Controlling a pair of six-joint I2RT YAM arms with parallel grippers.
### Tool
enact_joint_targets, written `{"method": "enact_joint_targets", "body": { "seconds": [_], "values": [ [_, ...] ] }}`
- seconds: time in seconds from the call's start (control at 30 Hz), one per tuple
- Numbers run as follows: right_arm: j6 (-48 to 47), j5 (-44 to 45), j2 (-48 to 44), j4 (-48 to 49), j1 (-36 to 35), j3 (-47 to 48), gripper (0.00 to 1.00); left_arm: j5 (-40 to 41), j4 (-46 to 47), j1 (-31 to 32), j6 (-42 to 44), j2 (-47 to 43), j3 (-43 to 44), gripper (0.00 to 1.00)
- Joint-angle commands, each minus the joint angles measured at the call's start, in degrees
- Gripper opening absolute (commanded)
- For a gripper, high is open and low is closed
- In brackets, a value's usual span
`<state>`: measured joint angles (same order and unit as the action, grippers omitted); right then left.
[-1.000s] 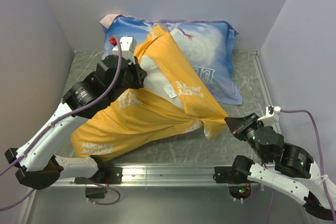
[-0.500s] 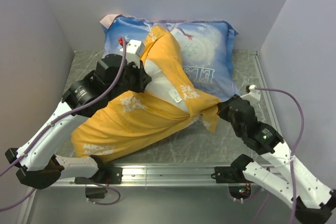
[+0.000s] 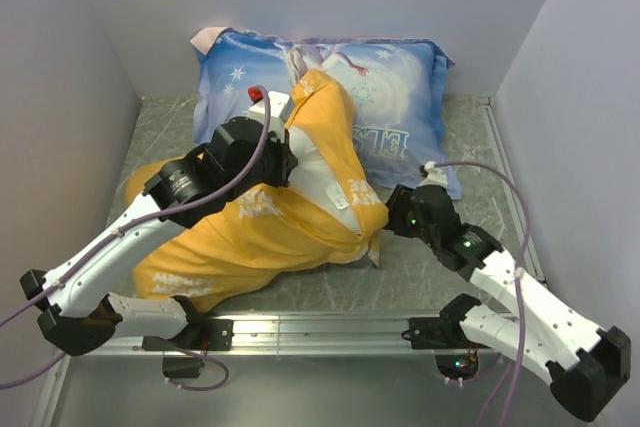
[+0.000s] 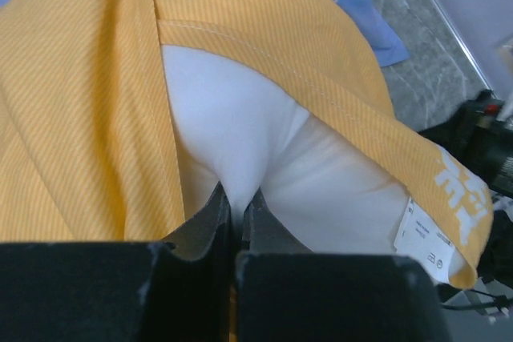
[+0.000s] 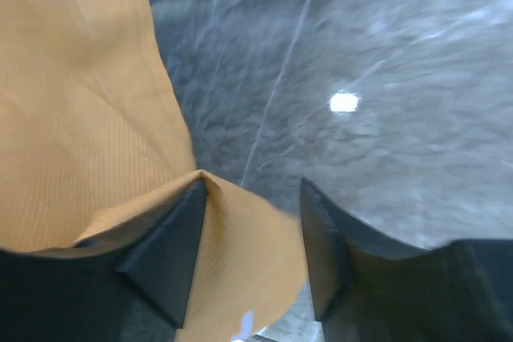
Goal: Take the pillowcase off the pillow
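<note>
Two claws are working at the bedding from where I sit. My left claw [image 3: 293, 155] sits over the yellow pillowcase [image 3: 260, 232] and is pinched tight on the pillow [image 3: 322, 175]. In the left wrist view its fingers [image 4: 212, 214] stand almost together, with a thin fold of the white cover squeezed between them. The pillow lies across the middle of the table [image 3: 395, 277], its far end up against the blue pillow [image 3: 400, 87] by the back wall. I see only a wedge of white, framed by the hemmed mouth of the pillowcase. A band of yellow runs from the far tip down over the pillow's right side. The rest of the case spreads in folds toward the near left corner, under my left arm, with white lettering showing here and there. A small white tag [image 4: 426, 239] hangs at the pillow's edge, just beside the lettered hem. My right claw [image 3: 386, 225] is well above the table, at the near right corner of the pillowcase and touching it. In the right wrist view its jaws stand well apart. A loose flap of the yellow cloth [image 5: 232, 238] lies in the gap, draped against the finger [image 5: 172, 250] on the left of that view and clear of the other, so nothing is clamped there. Grey marbled table shows beyond the flap, blurred, and there is a small blue bit [image 5: 243, 324] at the flap's lower edge.
</note>
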<state>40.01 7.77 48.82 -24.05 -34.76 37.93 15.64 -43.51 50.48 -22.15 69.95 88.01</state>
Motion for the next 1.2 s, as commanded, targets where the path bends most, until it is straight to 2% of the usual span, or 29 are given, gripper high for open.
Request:
{"method": "enact_joint_targets", "body": {
  "seconds": [0.0, 0.1, 0.23, 0.27, 0.43, 0.6, 0.83, 1.03, 1.1, 1.13, 1.17],
  "values": [
    [0.7, 9.5, -6.7, -4.7, -0.2, 4.0, 0.59, 6.3, 1.6, -0.2, -0.3, 0.6, 2.3, 0.0],
    [1.8, 13.4, -12.3, -8.9, -0.1, 7.3, 0.61, 6.5, 2.5, -0.5, -0.7, 1.0, 1.5, 0.0],
    [0.4, 12.0, -15.4, -10.4, -1.0, 10.9, 0.59, 6.2, 3.2, -0.6, -1.0, 1.4, 1.2, 0.0],
    [0.2, 11.7, -15.5, -10.7, -3.1, 11.6, 0.58, 6.1, 3.3, -0.6, -0.9, 1.6, 1.3, 0.0],
    [1.5, 22.1, -15.4, -12.7, -15.9, 15.4, 0.58, 6.0, 3.6, -0.6, -1.0, 2.6, 1.7, 0.0],
    [0.4, 24.4, -9.3, -13.6, -24.4, 19.2, 0.57, 5.8, 3.8, -0.8, -1.1, 4.0, 2.2, 0.0],
    [3.5, 37.7, -0.1, -20.8, -36.7, 26.7, 0.63, 5.8, 4.0, -1.1, -1.1, 5.0, 2.1, 0.0],
    [7.6, 42.7, 6.6, -27.1, -40.4, 30.7, 0.64, 5.8, 3.8, -1.2, -1.0, 4.7, 2.1, 0.0],
    [9.4, 43.8, 7.5, -29.6, -40.4, 30.5, 0.59, 5.5, 3.6, -1.2, -0.9, 4.4, 2.2, 0.0],
    [11.0, 44.1, 7.4, -30.3, -40.4, 30.4, 0.5, 5.3, 3.7, -1.2, -0.9, 4.1, 2.2, 0.0],
    [11.0, 44.0, 7.3, -30.5, -39.7, 30.0, 0.47, 5.1, 3.6, -1.2, -0.9, 3.8, 2.2, 0.0]
  ]
}}
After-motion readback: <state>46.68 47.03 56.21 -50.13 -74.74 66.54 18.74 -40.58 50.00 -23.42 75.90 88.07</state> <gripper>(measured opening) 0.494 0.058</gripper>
